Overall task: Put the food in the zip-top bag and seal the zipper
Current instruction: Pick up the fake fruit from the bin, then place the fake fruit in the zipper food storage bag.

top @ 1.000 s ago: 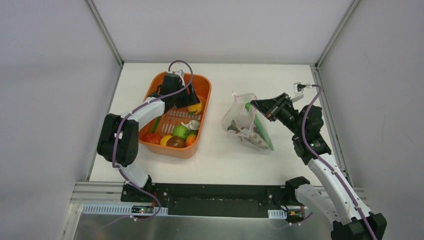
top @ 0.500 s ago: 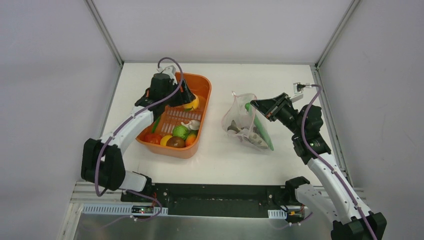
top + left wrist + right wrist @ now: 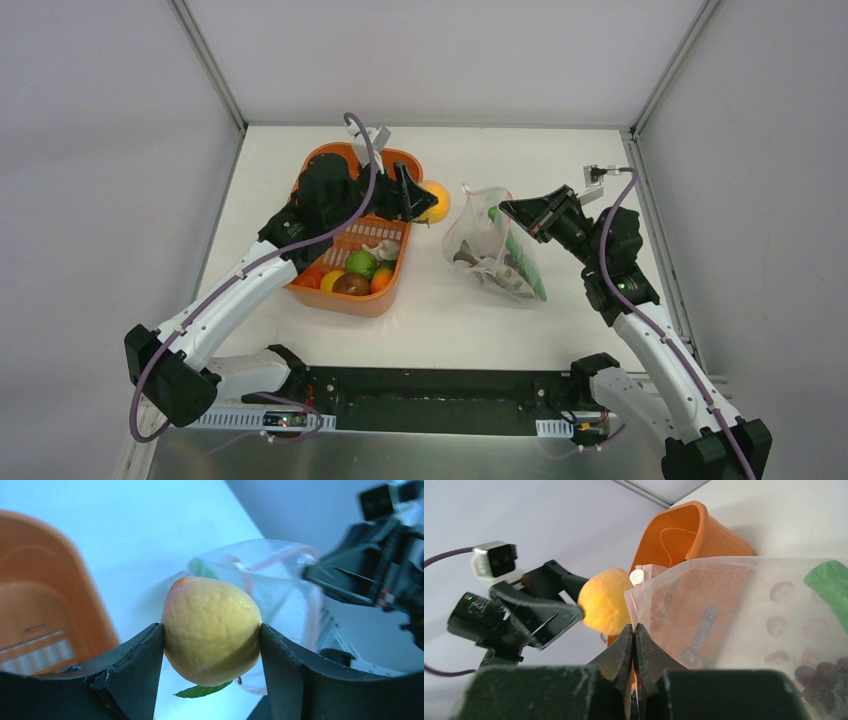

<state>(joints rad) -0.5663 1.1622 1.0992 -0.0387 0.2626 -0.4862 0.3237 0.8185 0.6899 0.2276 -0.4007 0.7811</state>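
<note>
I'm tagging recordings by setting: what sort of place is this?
Likely a robotics lab cell: plain walls box in a white table with bolted-on arms and toy fruit in an orange basket.

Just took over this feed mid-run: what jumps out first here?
A yellow-orange fruit, clamped in the left gripper, hangs between the orange basket and the zip-top bag. The right gripper pinches the bag's rim, holding its mouth up toward the fruit. More toy food sits in the basket's near end.
</note>
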